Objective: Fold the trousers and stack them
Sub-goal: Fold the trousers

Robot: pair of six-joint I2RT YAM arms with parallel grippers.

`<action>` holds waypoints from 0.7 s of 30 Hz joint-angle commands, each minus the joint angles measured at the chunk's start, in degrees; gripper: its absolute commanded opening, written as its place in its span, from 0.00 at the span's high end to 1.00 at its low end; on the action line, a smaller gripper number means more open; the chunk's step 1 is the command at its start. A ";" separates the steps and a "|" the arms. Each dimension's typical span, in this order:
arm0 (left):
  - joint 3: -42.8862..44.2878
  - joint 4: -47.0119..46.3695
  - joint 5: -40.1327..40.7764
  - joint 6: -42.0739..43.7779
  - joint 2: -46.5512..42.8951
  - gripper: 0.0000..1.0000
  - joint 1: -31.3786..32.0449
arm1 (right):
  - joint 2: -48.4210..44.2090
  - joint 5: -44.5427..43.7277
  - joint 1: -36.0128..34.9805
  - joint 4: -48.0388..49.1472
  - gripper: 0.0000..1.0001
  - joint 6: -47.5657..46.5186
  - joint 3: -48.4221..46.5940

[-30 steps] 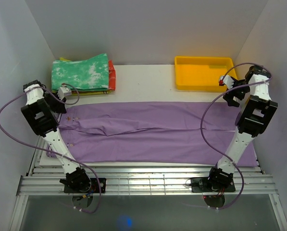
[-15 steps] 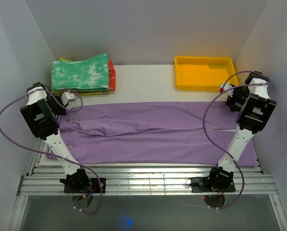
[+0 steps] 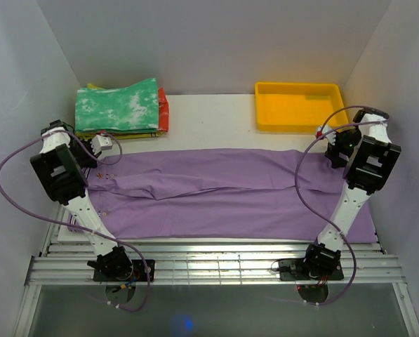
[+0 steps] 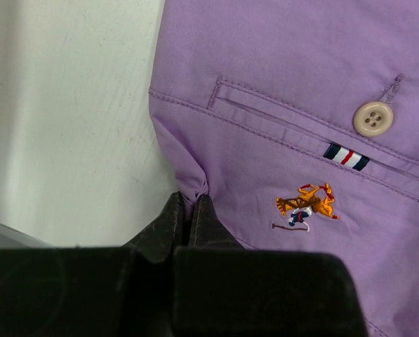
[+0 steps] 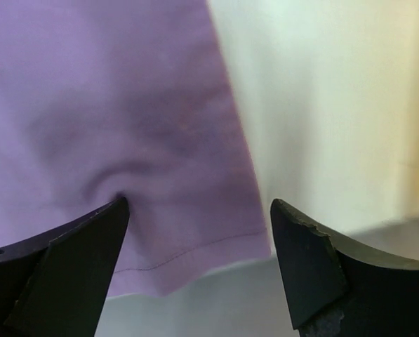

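Across the middle of the white table (image 3: 209, 116) the trousers (image 3: 230, 193) lie flat, waist at the left edge, hems at the right edge. Cloth this soft and light will likely drape and drag rather than keep its shape, so the corners look like the sensible holds. The left gripper (image 4: 190, 209) is pinched tight on a pucker at the far waist corner, near the buttoned pocket (image 4: 300, 130). The right gripper (image 5: 198, 207) stands wide, straddling the far hem corner, nothing held. A stack of folded garments (image 3: 121, 105) and a yellow bin (image 3: 297, 105) sit along the far edge; pale walls (image 3: 209, 42) close in on both sides.
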State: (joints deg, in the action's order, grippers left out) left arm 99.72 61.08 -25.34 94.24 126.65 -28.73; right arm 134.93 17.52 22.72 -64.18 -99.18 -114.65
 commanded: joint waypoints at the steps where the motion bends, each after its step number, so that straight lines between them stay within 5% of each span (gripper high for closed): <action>1: -4.89 -1.13 7.76 1.65 4.48 1.00 -0.36 | -0.54 -2.31 -0.66 -10.61 0.13 -0.84 13.11; 7: -5.85 -2.19 9.08 2.53 4.22 1.00 -0.62 | -8.28 -0.31 -0.14 -10.70 0.12 -0.84 18.86; 16: -6.56 -2.54 9.34 3.23 3.69 1.00 -0.45 | -3.01 3.74 0.39 -10.79 0.02 -0.67 -2.31; 21: -7.35 -2.72 9.79 3.85 3.34 1.00 -0.36 | -0.90 6.03 -0.13 -9.83 0.00 -1.11 -5.58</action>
State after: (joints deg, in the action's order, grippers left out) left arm 96.49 58.15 -24.29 96.12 124.70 -28.38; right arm 132.73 20.45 22.81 -72.51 -99.48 -117.54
